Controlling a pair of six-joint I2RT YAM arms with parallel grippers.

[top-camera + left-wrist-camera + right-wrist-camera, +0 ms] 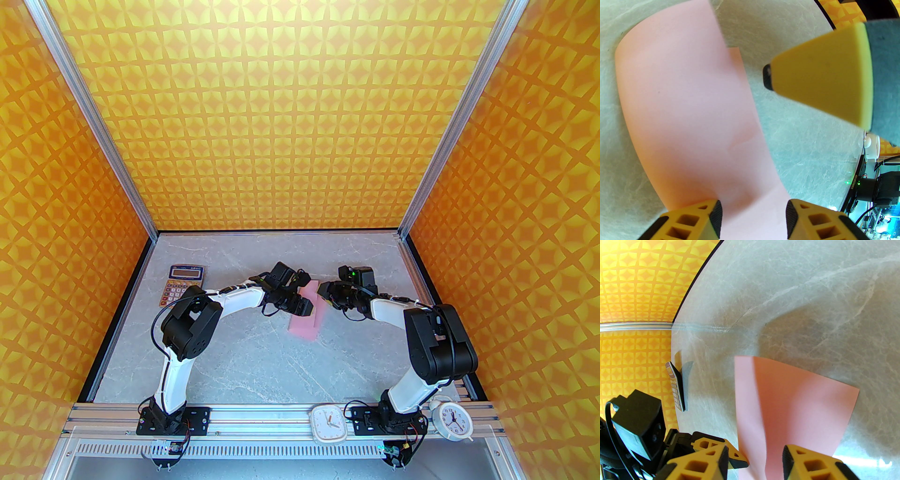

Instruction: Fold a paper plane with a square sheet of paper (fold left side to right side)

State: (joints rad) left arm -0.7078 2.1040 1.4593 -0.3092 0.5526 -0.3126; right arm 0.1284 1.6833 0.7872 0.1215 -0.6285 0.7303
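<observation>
A grey marbled tabletop (262,365) seen from above, inside a booth with orange patterned walls. Two robot arms reach from the near edge toward the middle of the tabletop, where their ends almost meet over a pale-pink paper (303,326).

The paper lies on the tabletop a little right of centre, well apart from everything else. It is doubled over into a narrow strip that runs from near to far. In the left wrist view one corner of the lower layer peeks out past the upper layer at the far end. From the right wrist, one long flap looks raised and its edge is blurred.

The left tool (308,308) hangs low over the strip's left side with its yellow fingers spread, and the paper shows in the gap between them. The right tool (323,291) sits just right of the strip's far end. It is also spread, with its fingers off to the right of the paper and neither one pinching it.

A calculator (186,283) with orange keys lies at the far left. Two white clocks, one square (329,423) and one round (451,418), stand on the near rail by the right arm's base.
</observation>
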